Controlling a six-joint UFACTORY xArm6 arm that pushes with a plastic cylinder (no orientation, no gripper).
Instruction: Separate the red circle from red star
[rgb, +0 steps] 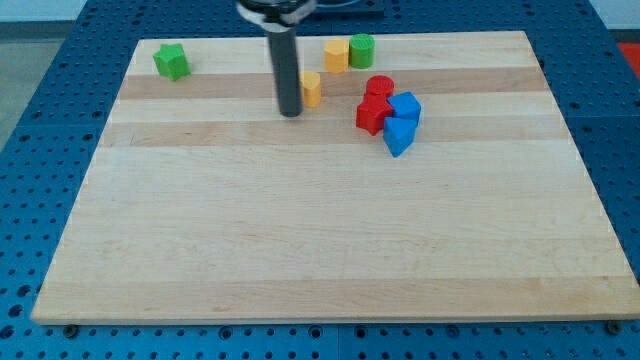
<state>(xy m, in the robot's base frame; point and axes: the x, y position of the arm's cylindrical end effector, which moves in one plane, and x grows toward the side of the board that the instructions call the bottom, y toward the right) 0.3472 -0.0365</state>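
The red circle (379, 87) sits at the view's upper right and touches the red star (372, 114) just below it. Two blue blocks, one (406, 106) above the other (398, 135), press against the red star's right side. My tip (291, 113) rests on the board to the left of the red pair, about a block's width away from them, with a yellow block (312, 89) right beside the rod.
A yellow block (336, 55) and a green round block (361, 50) stand together near the view's top edge. A green star (171, 62) sits at the top left corner. The wooden board (320, 240) lies on a blue perforated table.
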